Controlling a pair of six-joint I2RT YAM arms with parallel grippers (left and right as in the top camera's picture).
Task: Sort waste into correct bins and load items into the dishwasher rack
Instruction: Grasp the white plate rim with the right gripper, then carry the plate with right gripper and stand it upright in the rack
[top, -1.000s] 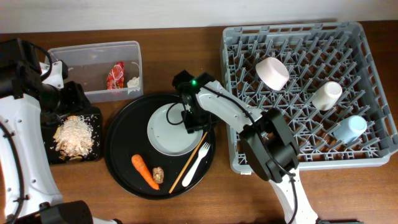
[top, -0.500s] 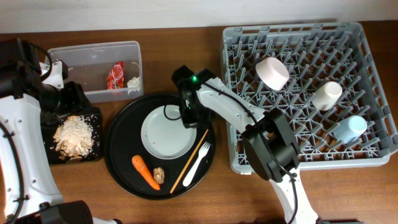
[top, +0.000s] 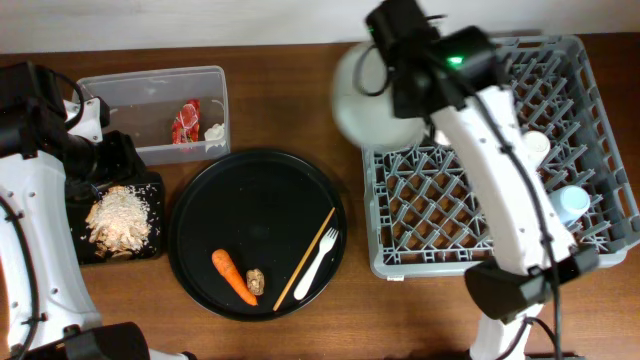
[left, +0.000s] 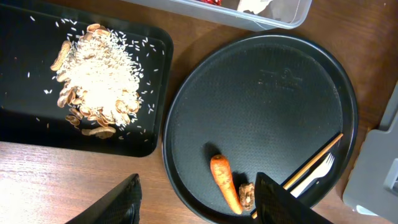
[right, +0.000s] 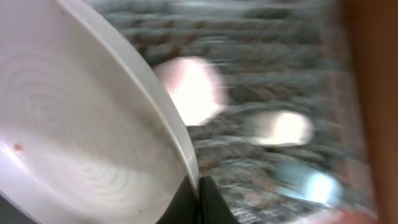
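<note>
My right gripper is shut on the rim of the round white plate and holds it in the air, tilted, over the left edge of the grey dishwasher rack; the plate fills the left part of the blurred right wrist view. A white cup and a pale-blue cup lie in the rack, partly behind the arm. On the round black tray lie the carrot, a brown lump, the chopstick and the white fork. My left gripper is open above the tray's near-left rim.
The clear tub holds a red wrapper and a white wad. The shallow black tray holds beige scraps. In the left wrist view the carrot and lump lie between my fingers.
My right gripper lifted the plate off the round black tray and swung it up and right to the rack's left edge. The left arm has not moved.
</note>
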